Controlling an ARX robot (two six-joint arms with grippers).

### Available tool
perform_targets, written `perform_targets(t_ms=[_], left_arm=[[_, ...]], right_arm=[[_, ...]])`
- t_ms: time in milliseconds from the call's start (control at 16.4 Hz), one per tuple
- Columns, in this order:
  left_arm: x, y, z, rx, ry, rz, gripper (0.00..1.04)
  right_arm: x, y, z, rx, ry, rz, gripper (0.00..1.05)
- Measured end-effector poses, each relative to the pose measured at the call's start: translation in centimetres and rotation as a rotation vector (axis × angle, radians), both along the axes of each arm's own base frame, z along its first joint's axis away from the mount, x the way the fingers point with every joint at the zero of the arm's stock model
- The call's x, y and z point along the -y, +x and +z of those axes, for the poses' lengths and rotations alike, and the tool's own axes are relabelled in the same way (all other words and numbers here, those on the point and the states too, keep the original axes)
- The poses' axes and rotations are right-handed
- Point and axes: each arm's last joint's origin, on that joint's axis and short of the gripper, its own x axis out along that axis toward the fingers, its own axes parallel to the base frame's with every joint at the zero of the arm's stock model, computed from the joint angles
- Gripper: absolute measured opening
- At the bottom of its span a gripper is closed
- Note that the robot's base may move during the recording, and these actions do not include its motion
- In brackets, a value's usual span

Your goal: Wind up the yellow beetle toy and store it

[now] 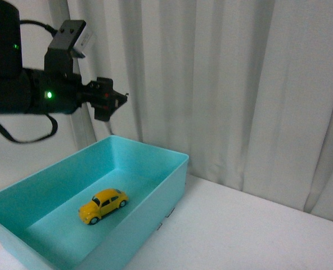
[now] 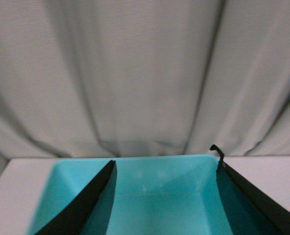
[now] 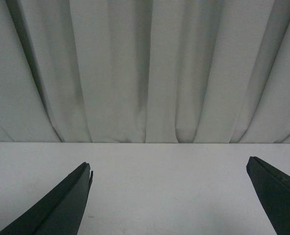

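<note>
The yellow beetle toy (image 1: 103, 205) rests on its wheels on the floor of a turquoise bin (image 1: 172, 185), near the middle. My left gripper (image 1: 113, 101) hangs open well above the bin's far left rim, empty, apart from the car. In the left wrist view the left gripper (image 2: 164, 169) frames the bin's inside (image 2: 150, 196) with nothing between its fingers; the toy is out of that view. My right gripper (image 3: 169, 169) is open over bare white table and does not show in the front view.
The white table (image 1: 251, 230) stretches to the right of the bin. A pale pleated curtain (image 1: 228, 84) hangs close behind the table and the bin.
</note>
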Motion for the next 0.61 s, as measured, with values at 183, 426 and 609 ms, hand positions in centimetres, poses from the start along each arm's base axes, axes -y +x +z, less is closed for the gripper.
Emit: perform_targets(t_ms=[183, 426, 609], left_arm=[[3.6, -4.1, 0.3, 0.214, -0.021, -0.001, 0.27], [6.3, -8.1, -2.3, 0.161, -0.052, 0.000, 0.02], [7.3, -10.1, -2.8, 0.167, -0.051, 0.006, 0.02]], right_arm=[[0.0, 0.0, 0.0, 0.000, 0.000, -0.001, 0.98], [0.0, 0.0, 0.0, 0.000, 0.000, -0.001, 0.98], [0.0, 0.0, 0.0, 0.000, 0.000, -0.001, 0.98]])
